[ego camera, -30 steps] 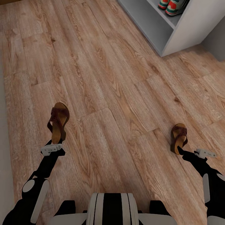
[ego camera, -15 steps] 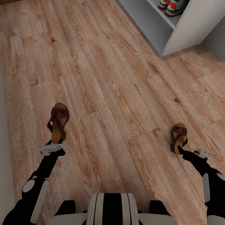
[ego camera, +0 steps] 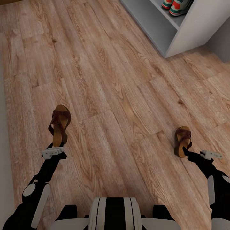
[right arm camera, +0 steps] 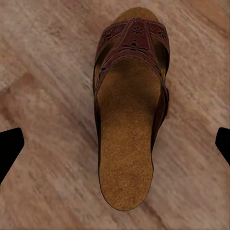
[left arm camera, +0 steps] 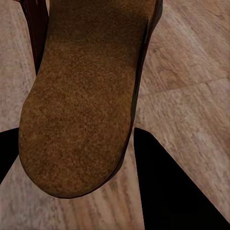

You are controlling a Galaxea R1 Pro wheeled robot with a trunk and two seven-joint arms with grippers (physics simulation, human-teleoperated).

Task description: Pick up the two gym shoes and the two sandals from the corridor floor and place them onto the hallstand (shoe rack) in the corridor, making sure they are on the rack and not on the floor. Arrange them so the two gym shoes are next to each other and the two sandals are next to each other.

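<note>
Left gripper (ego camera: 57,144): its fingers (left arm camera: 167,191) stand on either side of the heel of the left sandal (ego camera: 59,125) and appear to pinch it; the actual contact is hidden under the sole. In the left wrist view the tan footbed crowds the lens, and the strap is cut off at the frame edge. In the head view this sandal sits tilted, heel toward the gripper; whether it is clear of the floor cannot be told.

Right gripper (ego camera: 187,153): fingers spread wide, only the dark tips (right arm camera: 10,146) showing at the two sides of the right wrist view. The right sandal (right arm camera: 130,108) lies flat on the corridor floor (ego camera: 121,95) between them, untouched. In the head view the gripper sits just at its heel.

Floor: light brown wood-grain planks. A pale strip runs along the left edge, too narrow to identify.

Hallstand (ego camera: 188,32): grey-white, cut off at the top right corner. The gym shoes (ego camera: 177,6) stand side by side on a shelf, only partly in frame, showing green and red-orange on white.

Sandals: dark brown perforated strap, tan cork-like footbed. The two lie well apart.
</note>
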